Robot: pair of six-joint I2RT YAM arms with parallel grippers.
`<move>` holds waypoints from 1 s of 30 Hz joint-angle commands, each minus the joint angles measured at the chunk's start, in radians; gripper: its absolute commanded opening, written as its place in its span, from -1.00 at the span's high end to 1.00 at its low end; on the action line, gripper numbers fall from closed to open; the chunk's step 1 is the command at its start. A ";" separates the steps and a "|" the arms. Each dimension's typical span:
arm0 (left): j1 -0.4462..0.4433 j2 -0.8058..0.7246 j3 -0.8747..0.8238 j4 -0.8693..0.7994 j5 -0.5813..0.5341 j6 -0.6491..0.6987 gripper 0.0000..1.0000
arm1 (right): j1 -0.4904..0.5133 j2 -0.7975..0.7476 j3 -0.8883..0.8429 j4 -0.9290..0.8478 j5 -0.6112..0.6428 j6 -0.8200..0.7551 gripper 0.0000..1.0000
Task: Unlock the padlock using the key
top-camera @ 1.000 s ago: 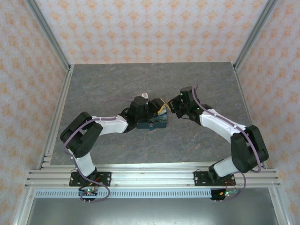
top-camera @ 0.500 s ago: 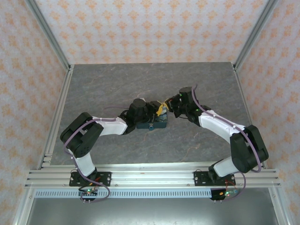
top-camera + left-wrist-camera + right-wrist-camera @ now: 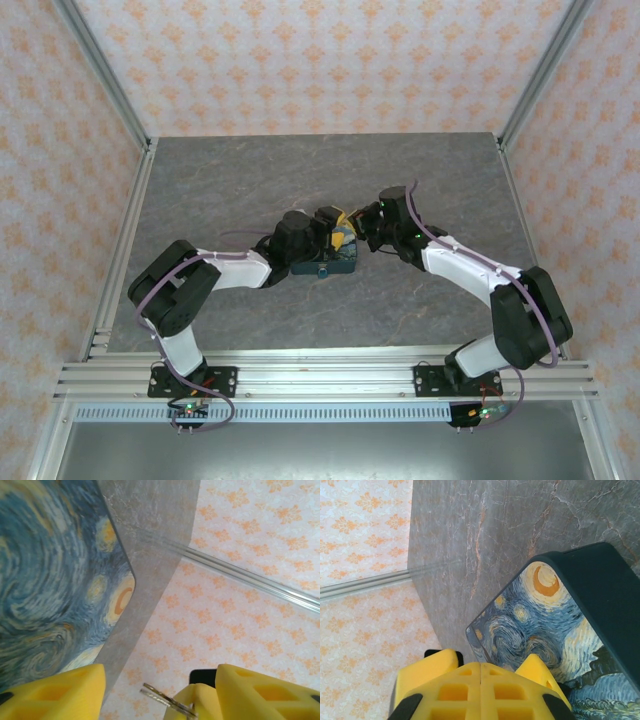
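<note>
Padlock [image 3: 323,271] sits at the near face of the swirl-print box [image 3: 338,256] on the bench [image 3: 250,180]; left hand [image 3: 155,694] stands wide (a silver key [image 3: 167,701] beside one finger), right hand [image 3: 480,682] closed tight.

Both arms reach in toward the middle, elbows kicked out to the sides and forearms angled inward, so the 2 wrists nearly meet. Left hand [image 3: 332,224] has its yellow fingers [image 3: 55,690] spread apart w/ a clear gap btwn them. Right hand [image 3: 363,226] is closed up tight, pads [image 3: 450,690] pressed flat together, no gap. Hands sit close, tips facing each other.
</note>
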 commanded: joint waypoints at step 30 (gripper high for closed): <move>-0.005 -0.044 -0.031 -0.011 -0.054 0.023 0.94 | -0.008 -0.086 -0.068 0.027 0.022 0.015 1.00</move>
